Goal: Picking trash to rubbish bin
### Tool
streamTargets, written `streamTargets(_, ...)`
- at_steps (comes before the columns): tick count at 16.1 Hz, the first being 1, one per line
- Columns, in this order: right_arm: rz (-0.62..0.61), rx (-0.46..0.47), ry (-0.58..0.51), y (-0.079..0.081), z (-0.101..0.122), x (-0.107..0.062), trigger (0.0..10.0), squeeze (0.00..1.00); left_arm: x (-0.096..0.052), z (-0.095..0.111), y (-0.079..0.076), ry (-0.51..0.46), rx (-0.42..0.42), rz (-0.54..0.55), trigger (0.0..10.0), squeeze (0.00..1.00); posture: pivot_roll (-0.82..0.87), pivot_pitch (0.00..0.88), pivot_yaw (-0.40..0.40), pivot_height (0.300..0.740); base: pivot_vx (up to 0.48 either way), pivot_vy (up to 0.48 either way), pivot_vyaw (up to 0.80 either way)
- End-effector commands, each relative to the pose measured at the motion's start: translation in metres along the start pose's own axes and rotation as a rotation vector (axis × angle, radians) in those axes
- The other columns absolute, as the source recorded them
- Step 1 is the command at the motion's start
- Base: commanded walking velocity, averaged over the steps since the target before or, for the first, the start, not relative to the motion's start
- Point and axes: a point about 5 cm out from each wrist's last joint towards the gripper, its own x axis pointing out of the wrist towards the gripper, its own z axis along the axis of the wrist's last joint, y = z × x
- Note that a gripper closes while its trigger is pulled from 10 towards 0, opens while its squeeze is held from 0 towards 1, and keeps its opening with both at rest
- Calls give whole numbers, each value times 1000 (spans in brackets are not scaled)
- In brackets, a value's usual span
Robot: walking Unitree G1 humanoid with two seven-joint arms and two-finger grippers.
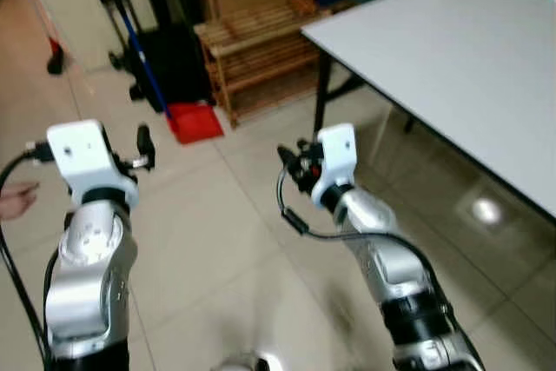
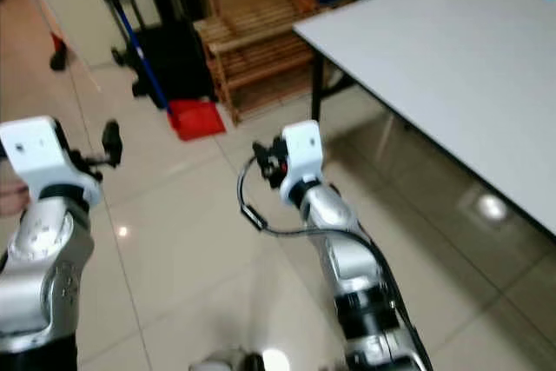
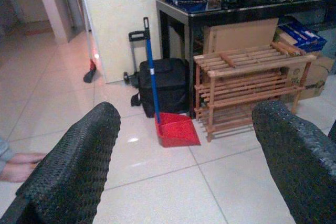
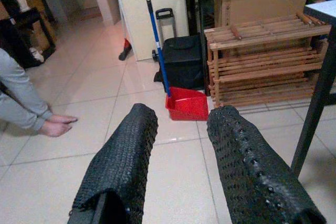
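1. Trash is nowhere I can pick out on the floor, and I can make out no bin, so I judge the task barely begun.
2. My left gripper (image 3: 184, 166) is spread wide and empty; my right gripper (image 4: 178, 145) is part open, empty too, both raised over bare tile.
3. Far ahead stand a red dustpan (image 1: 195, 121), a wooden rack (image 1: 261, 49) and a black bag (image 3: 165, 85).
4. A table (image 1: 452, 58) is far right; a person's bare feet are at the left.
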Motion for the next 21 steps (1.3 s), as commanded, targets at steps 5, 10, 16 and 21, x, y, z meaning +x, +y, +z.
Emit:
streamTargets(5,-28,10,1,-6,-1,-3,10000,0,-1,1,-2,3,9,-20,10000,0,42,136,85,740,480,0,579)
streamTargets(10,-28,11,3,-6,-2,-4,10000,0,-2,1,-3,9,9,-23,10000,0,42,138,85,740,480,0,0)
streamTargets(16,-25,12,8,-5,-3,-4,10000,0,-4,-2,-2,21,10,-23,10000,0,41,143,85,740,477,0,0)
streamTargets(21,-20,5,11,-7,-4,-5,10000,0,-4,-7,2,31,24,-14,10000,0,39,141,79,740,472,0,0)
